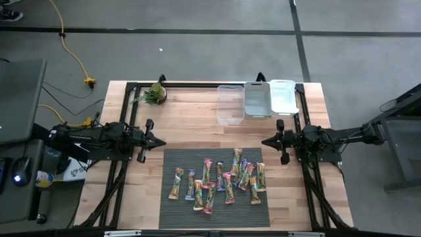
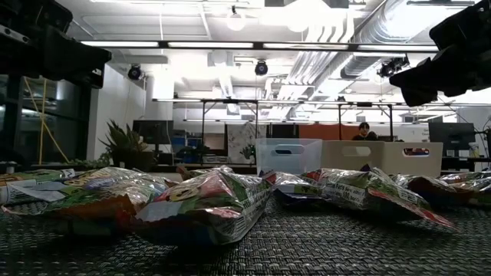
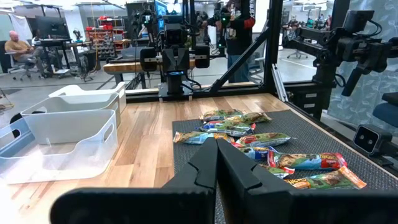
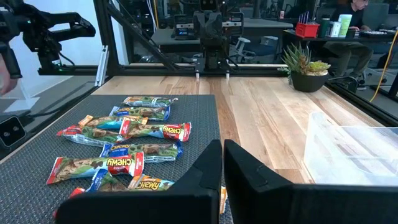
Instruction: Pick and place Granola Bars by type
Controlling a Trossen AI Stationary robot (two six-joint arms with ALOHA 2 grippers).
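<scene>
A grey floor (image 1: pixel 197 52), crossed by dark lines and a yellow cable (image 1: pixel 74 59), is seen around the wooden table (image 1: pixel 191 125). Beyond it, an open workshop is lit by ceiling strip lights (image 2: pixel 253 46), with exposed ducts (image 2: pixel 383 31), desks (image 4: pixel 336 34) and seated people (image 3: pixel 15 46).

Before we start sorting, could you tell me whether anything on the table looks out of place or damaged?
Nothing stands out. The granola bars lie loosely jumbled on the dark mat, some overlapping, none visibly torn. The three bins look empty.
</scene>
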